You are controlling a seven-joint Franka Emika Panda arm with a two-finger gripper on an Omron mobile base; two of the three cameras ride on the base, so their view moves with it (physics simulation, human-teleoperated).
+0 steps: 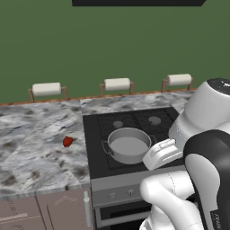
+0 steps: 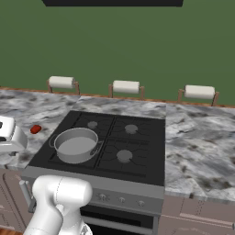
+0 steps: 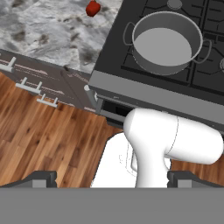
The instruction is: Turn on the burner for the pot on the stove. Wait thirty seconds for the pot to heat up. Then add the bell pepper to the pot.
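The grey pot (image 1: 129,144) (image 2: 75,144) (image 3: 166,41) stands on the front left burner of the black stove (image 1: 143,117) (image 2: 133,147) (image 3: 205,70), and its pale inside holds nothing. On the marble counter left of the stove lies the small red bell pepper (image 1: 67,142) (image 2: 36,129) (image 3: 92,8). Small knobs (image 1: 130,192) (image 2: 103,197) sit on the stove's grey front panel. My gripper (image 3: 113,177) is open with nothing between its fingers. It hangs high in front of the stove and looks down on the pot, the front panel and the floor.
Three paper towel holders (image 1: 46,89) (image 2: 125,86) stand along the green back wall. Marble counter (image 1: 31,152) (image 2: 202,137) runs on both sides of the stove. Brown cabinet drawers with handles (image 3: 33,87) sit below, over a wooden floor (image 3: 48,140).
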